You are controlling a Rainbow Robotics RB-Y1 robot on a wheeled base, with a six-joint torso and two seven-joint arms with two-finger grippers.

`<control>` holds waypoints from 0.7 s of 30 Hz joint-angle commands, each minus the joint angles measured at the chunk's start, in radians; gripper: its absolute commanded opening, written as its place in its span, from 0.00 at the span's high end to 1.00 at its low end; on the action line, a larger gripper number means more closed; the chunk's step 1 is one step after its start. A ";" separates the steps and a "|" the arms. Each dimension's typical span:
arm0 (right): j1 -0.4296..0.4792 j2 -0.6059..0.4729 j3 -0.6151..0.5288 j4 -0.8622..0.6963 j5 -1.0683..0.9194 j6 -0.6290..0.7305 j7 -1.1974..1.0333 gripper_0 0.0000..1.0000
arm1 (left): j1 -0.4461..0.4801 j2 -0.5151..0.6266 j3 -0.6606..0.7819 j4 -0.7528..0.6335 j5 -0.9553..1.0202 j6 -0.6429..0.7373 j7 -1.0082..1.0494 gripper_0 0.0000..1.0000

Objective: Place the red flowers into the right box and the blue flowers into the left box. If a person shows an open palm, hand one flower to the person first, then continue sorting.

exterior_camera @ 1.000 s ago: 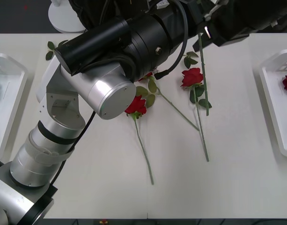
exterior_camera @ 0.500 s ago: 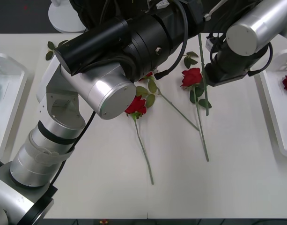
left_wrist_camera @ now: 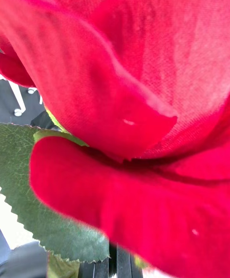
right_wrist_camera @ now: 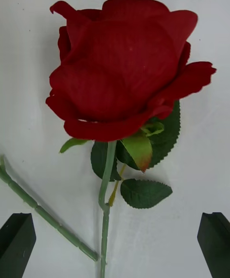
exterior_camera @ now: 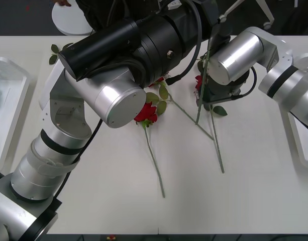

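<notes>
Red flowers (right_wrist_camera: 124, 67) look light and soft-headed; right claw (right_wrist_camera: 115, 247), wide open, hovers above one; grip the stem at six o'clock. Left claw's state: shut.

Left pincer (exterior_camera: 214, 20) — behind its arm

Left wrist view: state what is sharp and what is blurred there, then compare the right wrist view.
Left wrist view: rose pressed against the lens, petals soft, leaf edge crisper. Right wrist view: rose and leaves sharp on the evenly lit table, faint shadows, no glare.
</notes>
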 commanded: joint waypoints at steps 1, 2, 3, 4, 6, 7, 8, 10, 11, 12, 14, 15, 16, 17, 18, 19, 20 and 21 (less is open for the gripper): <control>0.001 0.057 0.001 0.082 0.025 -0.060 -0.033 0.00 | -0.007 -0.023 -0.010 -0.036 -0.009 -0.014 -0.021 1.00; 0.001 0.062 -0.001 0.095 0.030 -0.073 -0.032 0.00 | -0.007 -0.023 -0.010 -0.036 -0.009 -0.014 -0.021 1.00; 0.001 0.068 -0.001 0.112 0.031 -0.080 -0.032 0.00 | -0.007 -0.023 -0.010 -0.036 -0.009 -0.014 -0.021 1.00; 0.001 0.070 0.001 0.118 0.031 -0.085 -0.030 0.00 | -0.007 -0.023 -0.010 -0.036 -0.009 -0.014 -0.021 1.00; 0.001 0.079 -0.001 0.141 0.031 -0.097 -0.027 0.00 | -0.007 -0.023 -0.010 -0.036 -0.009 -0.014 -0.021 1.00; 0.001 0.085 -0.001 0.153 0.031 -0.102 -0.025 0.00 | -0.007 -0.023 -0.010 -0.036 -0.009 -0.014 -0.021 1.00; 0.001 0.089 -0.001 0.164 0.033 -0.103 -0.025 0.00 | -0.007 -0.023 -0.010 -0.036 -0.009 -0.014 -0.021 1.00; 0.001 0.099 -0.001 0.187 0.036 -0.113 -0.021 0.00 | -0.007 -0.023 -0.010 -0.036 -0.009 -0.014 -0.021 1.00; 0.001 0.103 -0.001 0.194 0.036 -0.116 -0.021 0.00 | -0.007 -0.023 -0.010 -0.036 -0.009 -0.014 -0.021 1.00; 0.001 0.106 0.001 0.204 0.034 -0.122 -0.019 0.00 | -0.007 -0.023 -0.010 -0.036 -0.009 -0.014 -0.021 1.00; 0.001 0.112 -0.001 0.220 0.033 -0.136 -0.015 0.00 | -0.007 -0.023 -0.010 -0.036 -0.009 -0.014 -0.021 1.00; 0.001 0.116 -0.001 0.228 0.030 -0.143 -0.012 0.00 | -0.007 -0.023 -0.010 -0.036 -0.009 -0.014 -0.021 1.00; 0.001 0.117 -0.001 0.231 0.028 -0.146 -0.010 0.00 | -0.007 -0.023 -0.010 -0.036 -0.009 -0.014 -0.021 1.00; 0.001 0.123 -0.001 0.243 0.027 -0.151 -0.009 0.00 | -0.007 -0.023 -0.010 -0.036 -0.009 -0.014 -0.021 1.00; 0.001 0.125 -0.001 0.250 0.025 -0.156 -0.007 0.00 | -0.007 -0.023 -0.010 -0.036 -0.009 -0.014 -0.021 1.00; 0.001 0.131 -0.001 0.260 0.022 -0.166 -0.006 0.00 | -0.007 -0.023 -0.010 -0.036 -0.009 -0.014 -0.021 1.00; 0.001 0.132 -0.001 0.268 0.022 -0.171 -0.006 0.00 | -0.007 -0.023 -0.010 -0.036 -0.009 -0.014 -0.021 1.00; 0.001 0.135 -0.001 0.280 0.021 -0.179 -0.006 0.00 | -0.007 -0.023 -0.010 -0.036 -0.009 -0.014 -0.021 1.00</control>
